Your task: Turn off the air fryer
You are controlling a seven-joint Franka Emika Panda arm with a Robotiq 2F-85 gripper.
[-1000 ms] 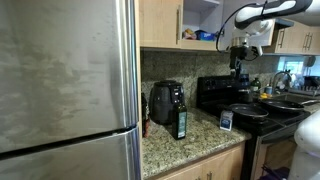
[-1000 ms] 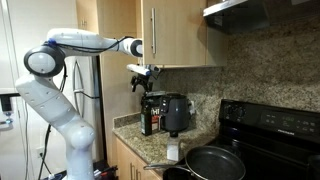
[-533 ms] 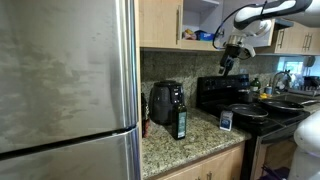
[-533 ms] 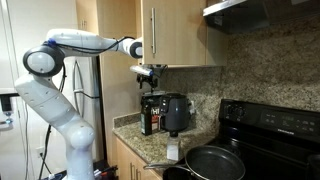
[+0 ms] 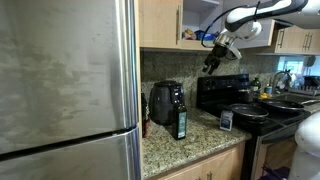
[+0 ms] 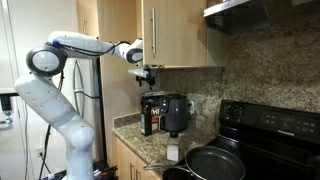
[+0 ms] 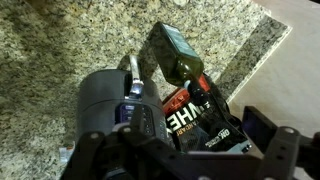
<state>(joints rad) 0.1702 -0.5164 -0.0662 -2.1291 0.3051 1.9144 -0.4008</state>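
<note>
Since a second ago my gripper [image 5: 212, 62] has swung away from the stove [image 5: 225, 90] and toward the air fryer [image 5: 165, 101], staying high in front of the backsplash. The air fryer stands on the granite countertop [image 5: 200, 140] against the wall, between the steel fridge [image 5: 65, 80] and the stove, and has not shifted. I hang above it and off to one side, well apart from it, touching nothing.

In an exterior view, a slim dark bottle [image 5: 181, 123] with a green label stands just in front of the fryer, near the counter's edge. From the opposite side, the gripper [image 6: 147, 76] shows just under the wooden cabinet [image 6: 175, 35]. The air fryer [image 6: 176, 113] sits lower, and a black pan [image 6: 215, 162] lies in the foreground, which the fridge-side camera also shows.

The wrist view tells how my fingers stand. The gripper [image 7: 185, 165] fills the lower edge, with its two fingers spread wide apart and nothing between them. Below me that camera looks down at a slant on speckled countertop [image 7: 60, 40], the bottle [image 7: 178, 52] and a black pack [image 7: 205, 122] with red and white lettering. A rounded dark shape [image 7: 103, 102] lies beside the pack, and that is the fryer.
</note>
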